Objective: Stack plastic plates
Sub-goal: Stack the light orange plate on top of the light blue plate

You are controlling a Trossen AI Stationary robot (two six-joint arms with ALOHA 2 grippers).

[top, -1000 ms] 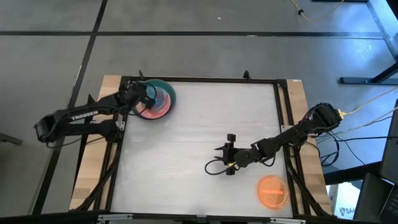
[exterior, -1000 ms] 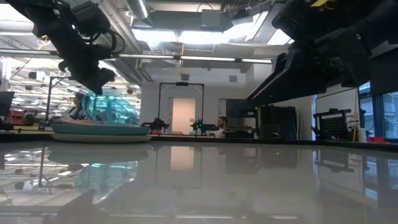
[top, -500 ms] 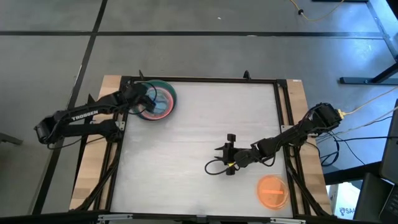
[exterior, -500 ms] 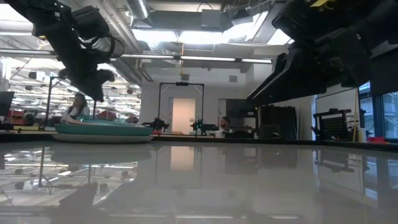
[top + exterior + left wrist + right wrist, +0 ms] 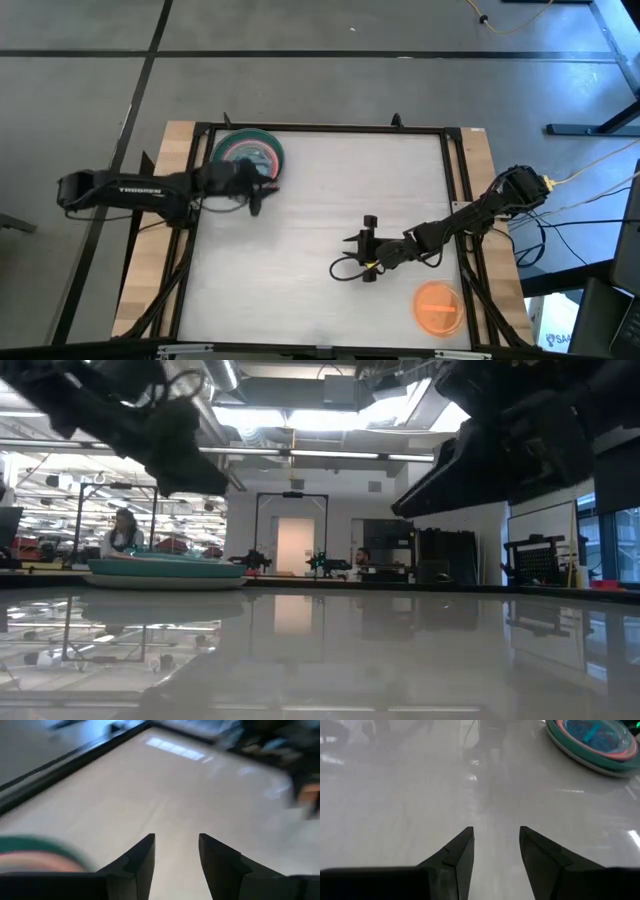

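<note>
A stack of plastic plates point(image 5: 248, 155) rests on the table at its far left, a teal green rim outermost, with pink and cyan inside; the right wrist view shows the stack point(image 5: 594, 741) with a cyan plate on top. It sits flat on a grey bottom plate point(image 5: 165, 578). An orange plate point(image 5: 438, 307) lies alone at the near right. My left gripper point(image 5: 258, 192) hovers open just near-side of the stack, holding nothing point(image 5: 176, 842). My right gripper point(image 5: 360, 247) waits open over the table's middle right point(image 5: 496, 835).
A black frame point(image 5: 320, 128) borders the white tabletop, with wooden strips point(image 5: 150, 280) outside it. Bare table lies between the stack and the orange plate. In the low view, people and equipment point(image 5: 355, 560) stand in the room beyond the far edge.
My left gripper has opened and let go of the cyan plate, which had been tilted above the stack and now lies flat on it. The gripper has then drawn back off the stack toward the table's near edge, its arm swinging level.
</note>
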